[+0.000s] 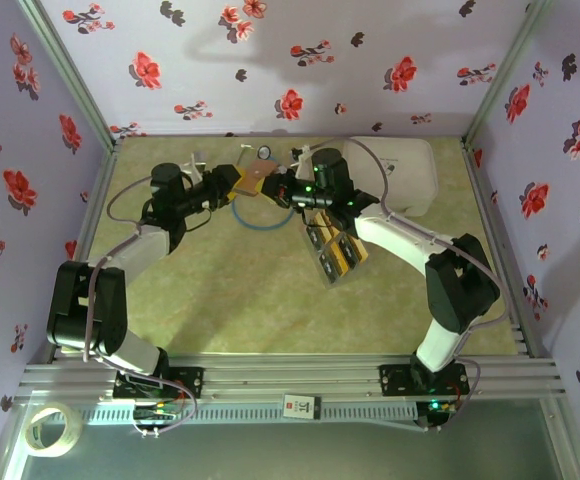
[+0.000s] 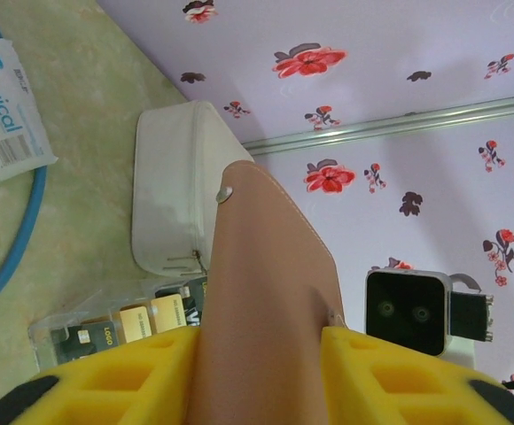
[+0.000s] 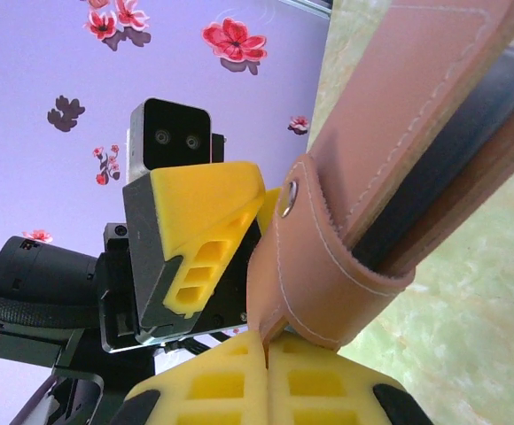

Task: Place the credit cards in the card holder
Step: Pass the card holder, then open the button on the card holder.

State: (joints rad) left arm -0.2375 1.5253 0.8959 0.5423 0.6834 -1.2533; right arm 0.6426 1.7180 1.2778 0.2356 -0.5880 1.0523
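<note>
Holder held off the table between both hands, far middle. Left hand is closing on its tan flap, one finger at each side edge. Right hand is pressed together on the snap strap. Cards lie on the table by the right arm, near a white case.
</note>
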